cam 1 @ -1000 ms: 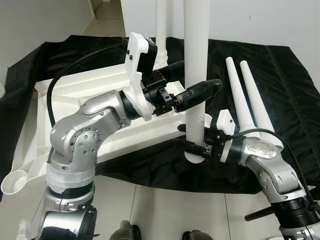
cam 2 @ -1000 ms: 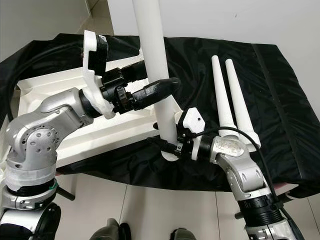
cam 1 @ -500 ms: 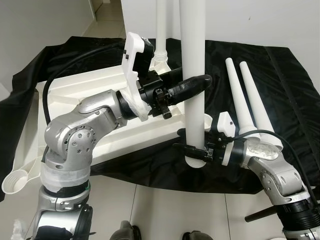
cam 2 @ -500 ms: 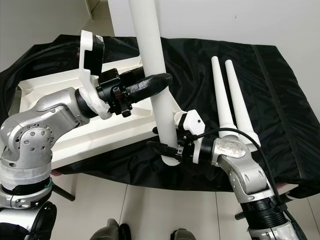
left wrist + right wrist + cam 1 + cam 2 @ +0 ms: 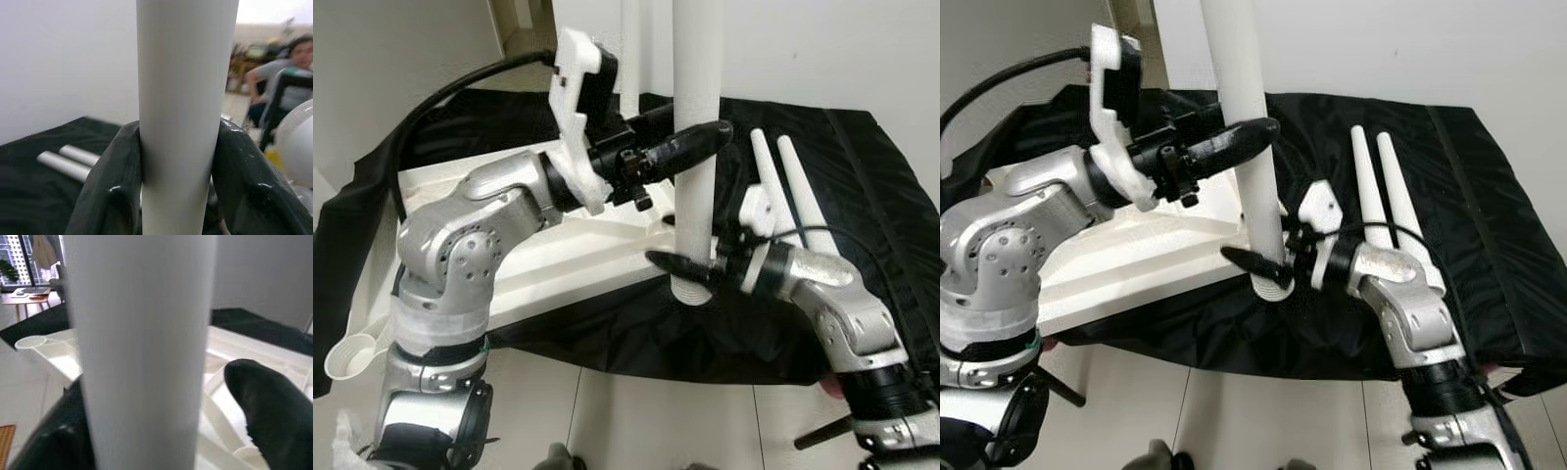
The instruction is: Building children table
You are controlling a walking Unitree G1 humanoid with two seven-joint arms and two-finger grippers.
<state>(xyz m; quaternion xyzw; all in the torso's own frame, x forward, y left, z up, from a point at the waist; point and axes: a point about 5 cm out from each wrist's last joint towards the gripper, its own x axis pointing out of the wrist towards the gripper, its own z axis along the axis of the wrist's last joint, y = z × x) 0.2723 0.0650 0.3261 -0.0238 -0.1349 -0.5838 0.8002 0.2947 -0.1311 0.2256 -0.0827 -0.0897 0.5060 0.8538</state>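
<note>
A white table leg (image 5: pixel 695 137) is standing upright, its flared lower end (image 5: pixel 690 290) hanging just off the corner of the upturned white tabletop (image 5: pixel 568 257), and the left hand is gripping it. The left hand (image 5: pixel 700 147) is reaching in from the robot's left and clamping the leg partway up; in the left wrist view its two black fingers (image 5: pixel 113 181) are pressing against either side of the white tube (image 5: pixel 182 112). The right hand (image 5: pixel 1263 264) is coming in from the robot's right and standing open around the same leg near its bottom, one black finger (image 5: pixel 677 266) lying across the front of the tube just above the flared end, below the left hand; in the right wrist view the leg (image 5: pixel 142 352) is sitting between the dark fingertips (image 5: pixel 271 406). Beyond the left hand, a second white leg (image 5: pixel 629 49) is standing upright at the tabletop's far side. Just beside the right hand's wrist, two more tapered white legs (image 5: pixel 793 206) are lying side by side on the black cloth (image 5: pixel 862 196) that is covering the surface under the tabletop. In the left wrist view a seated person (image 5: pixel 288 73) is showing in the background beyond the leg.
</note>
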